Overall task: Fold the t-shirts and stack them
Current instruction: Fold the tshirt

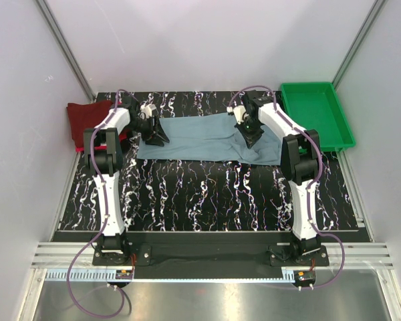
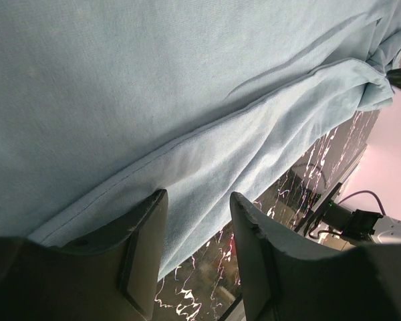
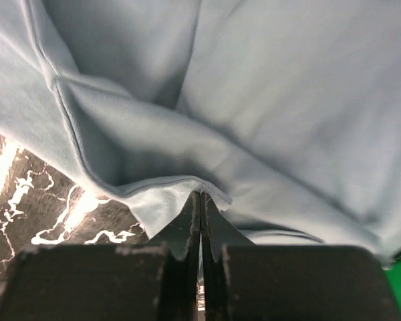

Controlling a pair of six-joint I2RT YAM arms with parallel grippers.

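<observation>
The right gripper (image 3: 200,195) has its two black fingers pressed together, pinching a folded hem of the large, soft, dusty grey-blue t-shirt (image 3: 281,87). The cloth bunches up around the tips and spreads away from them in broad creases. In the left wrist view the same corner of the cloth gathers to a point at a dark tip at the upper right edge.

The left gripper (image 2: 198,195) stands with its fingers (image 2: 144,247) apart. A stitched edge of the grey-blue t-shirt runs across the gap between them, and the cloth is not clamped.

From above, the grey-blue t-shirt (image 1: 200,137) lies in a wide strip across the far middle of the black table veined with white (image 1: 207,194). The left gripper (image 1: 155,136) is at its left end and the right gripper (image 1: 252,139) is towards its right end.

A dark maroon folded t-shirt (image 1: 85,119) lies at the far left, just beyond the left arm. A bright green plastic tray (image 1: 317,110) sits at the far right corner, apart from the cloth.
</observation>
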